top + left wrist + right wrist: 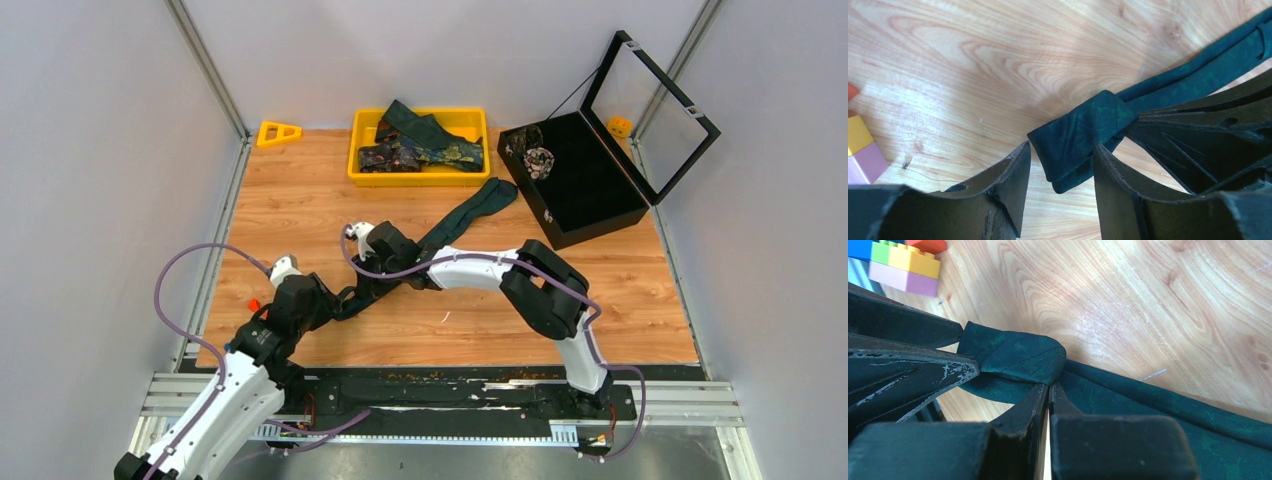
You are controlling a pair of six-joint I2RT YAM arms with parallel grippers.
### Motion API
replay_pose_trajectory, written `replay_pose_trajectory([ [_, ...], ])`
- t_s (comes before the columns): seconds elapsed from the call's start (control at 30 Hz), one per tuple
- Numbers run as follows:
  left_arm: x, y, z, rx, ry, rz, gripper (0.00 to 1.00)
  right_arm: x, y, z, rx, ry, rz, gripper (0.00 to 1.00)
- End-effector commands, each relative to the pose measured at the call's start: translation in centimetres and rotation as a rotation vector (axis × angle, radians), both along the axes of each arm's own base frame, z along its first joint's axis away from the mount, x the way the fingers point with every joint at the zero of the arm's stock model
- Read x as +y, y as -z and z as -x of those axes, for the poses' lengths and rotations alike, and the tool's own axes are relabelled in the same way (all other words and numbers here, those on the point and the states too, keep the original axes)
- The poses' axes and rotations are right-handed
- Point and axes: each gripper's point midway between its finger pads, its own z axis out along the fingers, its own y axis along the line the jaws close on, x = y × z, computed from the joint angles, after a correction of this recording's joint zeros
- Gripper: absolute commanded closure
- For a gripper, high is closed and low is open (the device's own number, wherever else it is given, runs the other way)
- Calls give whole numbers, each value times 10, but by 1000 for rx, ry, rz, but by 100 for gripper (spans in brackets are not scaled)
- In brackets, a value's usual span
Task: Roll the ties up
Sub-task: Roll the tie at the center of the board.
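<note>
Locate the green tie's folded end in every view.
Top external: green tie runs diagonally mid-table; folded end lower left, between the arms.
Left wrist: folded end centre, between open jaws.
Right wrist: folded end centre-left, at shut jaws' tips.
Shared landmark: toy bricks, left of it.

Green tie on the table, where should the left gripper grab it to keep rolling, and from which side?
Grip the folded narrow end of the green tie across its width, coming from the near-left, where the open left gripper straddles it. The fold is the thickest part, and the right gripper, shut at the crease, anchors it.
</note>
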Motion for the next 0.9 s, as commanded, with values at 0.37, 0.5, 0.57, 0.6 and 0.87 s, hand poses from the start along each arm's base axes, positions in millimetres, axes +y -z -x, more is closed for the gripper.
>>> replay_pose_trajectory([
  [0.37, 2, 42, 17, 49, -144, 137, 46, 12, 16, 6, -312, -44, 58, 97],
  [0.5, 3, 43, 19, 39, -172, 170, 47, 11, 13, 1, -359, -25, 58, 98],
  [0.57, 6, 41, 21, 36, -186, 167, 46, 11, 9, -5, -394, 1, 64, 99],
  [0.6, 8, 40, 22, 33, -194, 166, 45, 11, 6, -7, -407, 4, 65, 99],
  [0.87, 19, 31, 25, 16, -245, 146, 39, 16, -19, -10, -559, 35, 29, 99],
])
